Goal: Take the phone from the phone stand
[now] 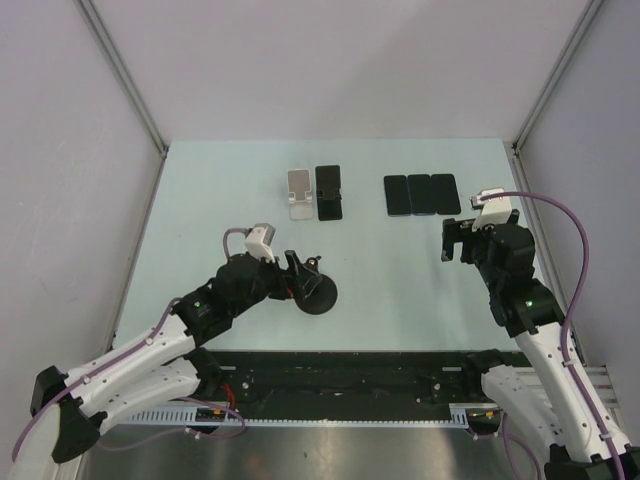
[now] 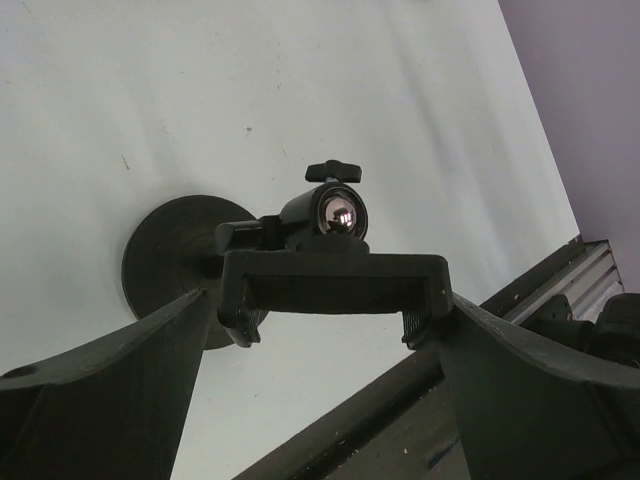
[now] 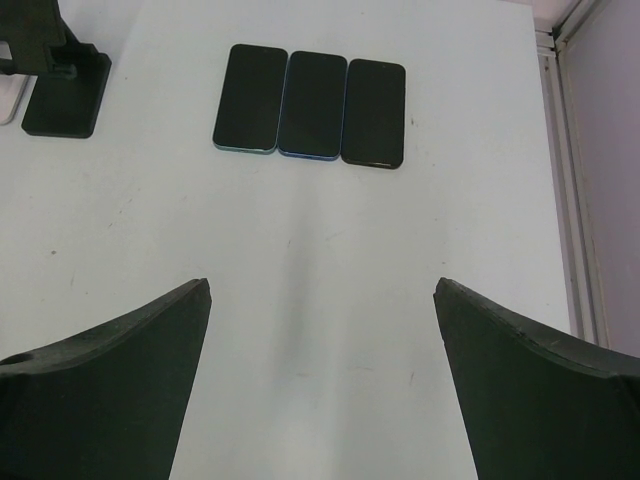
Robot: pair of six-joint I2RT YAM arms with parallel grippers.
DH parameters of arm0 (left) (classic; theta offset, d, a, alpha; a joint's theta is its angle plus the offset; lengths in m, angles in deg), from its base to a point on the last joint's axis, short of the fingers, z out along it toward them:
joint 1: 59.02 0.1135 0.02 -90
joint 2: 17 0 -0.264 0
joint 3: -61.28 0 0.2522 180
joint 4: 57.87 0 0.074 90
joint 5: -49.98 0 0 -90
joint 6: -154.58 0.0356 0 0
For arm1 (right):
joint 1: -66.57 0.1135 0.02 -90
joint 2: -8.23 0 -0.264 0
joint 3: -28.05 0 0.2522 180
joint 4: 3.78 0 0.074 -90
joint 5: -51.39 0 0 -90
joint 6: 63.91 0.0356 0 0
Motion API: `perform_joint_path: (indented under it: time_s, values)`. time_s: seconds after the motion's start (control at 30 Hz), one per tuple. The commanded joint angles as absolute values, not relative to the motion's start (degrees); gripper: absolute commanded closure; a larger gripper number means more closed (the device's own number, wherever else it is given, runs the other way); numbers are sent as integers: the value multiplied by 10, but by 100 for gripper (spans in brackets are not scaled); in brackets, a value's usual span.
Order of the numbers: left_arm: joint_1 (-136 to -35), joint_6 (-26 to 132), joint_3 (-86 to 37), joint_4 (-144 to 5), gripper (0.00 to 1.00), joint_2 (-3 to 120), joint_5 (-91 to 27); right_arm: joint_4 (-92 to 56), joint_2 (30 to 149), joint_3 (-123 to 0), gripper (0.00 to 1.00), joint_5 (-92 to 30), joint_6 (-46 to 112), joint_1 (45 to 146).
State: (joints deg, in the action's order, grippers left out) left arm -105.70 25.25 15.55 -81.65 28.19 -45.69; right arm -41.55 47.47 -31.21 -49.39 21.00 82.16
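A black clamp phone stand [image 1: 318, 293] with a round base and a ball joint stands near the table's middle. In the left wrist view its clamp [image 2: 335, 280] holds no phone. My left gripper [image 1: 300, 272] is open, and its fingertips [image 2: 190, 310] sit on either side of the clamp's ends. Three dark phones [image 1: 421, 194] lie flat side by side at the back right, also in the right wrist view [image 3: 310, 103]. My right gripper [image 1: 455, 240] is open and empty above the table, short of the phones [image 3: 322, 285].
A silver stand [image 1: 298, 192] and a black stand [image 1: 328, 192] sit side by side at the back centre; the black one shows at the right wrist view's top left [image 3: 60, 90]. I cannot tell whether it holds a phone. Walls enclose the table [image 1: 200, 200].
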Motion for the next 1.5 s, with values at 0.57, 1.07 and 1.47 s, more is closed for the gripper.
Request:
perform_joint_path:
  time_s: [0.57,1.07,1.47]
  values:
    - [-1062,395,129,-776,80,291,-524,-386,471,-304,0,-535,191,837]
    - [-998,539,58,-774,100,319,-622,-390,470,-304,0,-543,186,839]
    - [-775,545,-42,-688,100,451,-542,-391,471,-304,0,-508,209,839]
